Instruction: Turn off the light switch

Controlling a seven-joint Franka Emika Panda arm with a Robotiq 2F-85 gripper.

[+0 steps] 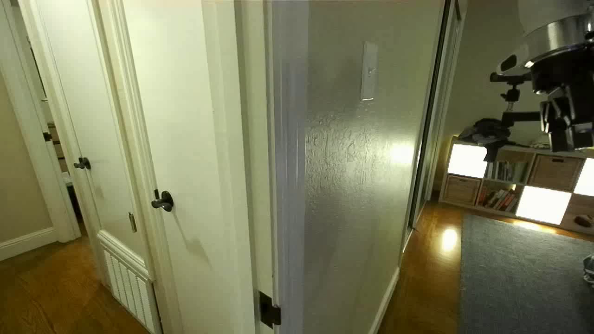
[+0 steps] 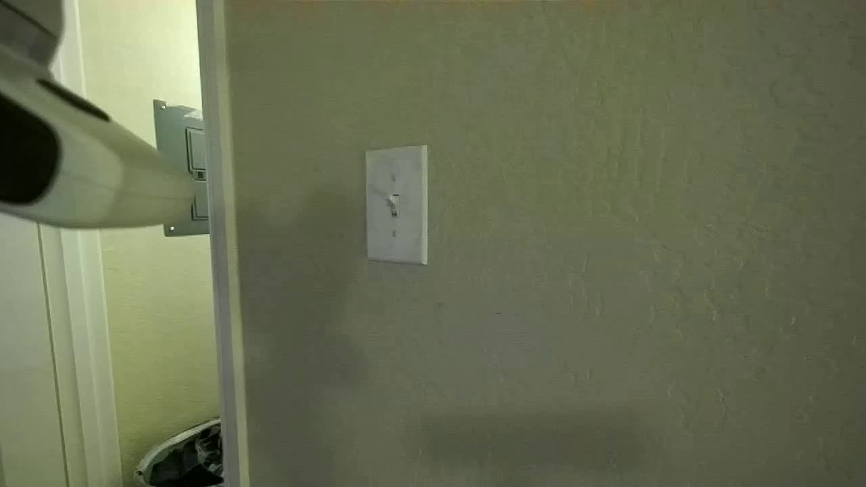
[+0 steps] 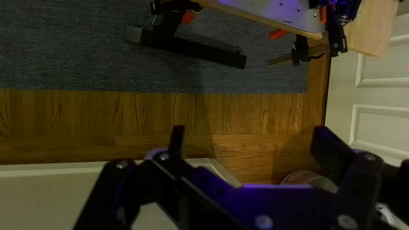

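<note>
Light switch (image 2: 396, 204): mounted on the wall (image 2: 609, 237), plate (image 2: 396, 246) upright, lever (image 2: 392, 201) apparently raised. End effector (image 3: 249, 129): fingers (image 3: 176, 140) spread wide, nothing held, clear of the light switch. Assessment: plate looks rigid and should not be gripped; lever is small, probably stiff until it snaps over. Recommended contact: one fingertip on the lever's top, pressing lightly downward; excess force may crack the plate.

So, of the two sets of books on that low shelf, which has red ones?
The lower set, between a brown bin and a glowing square. It shows red and orange; the upper set looks pale and dark.
</note>
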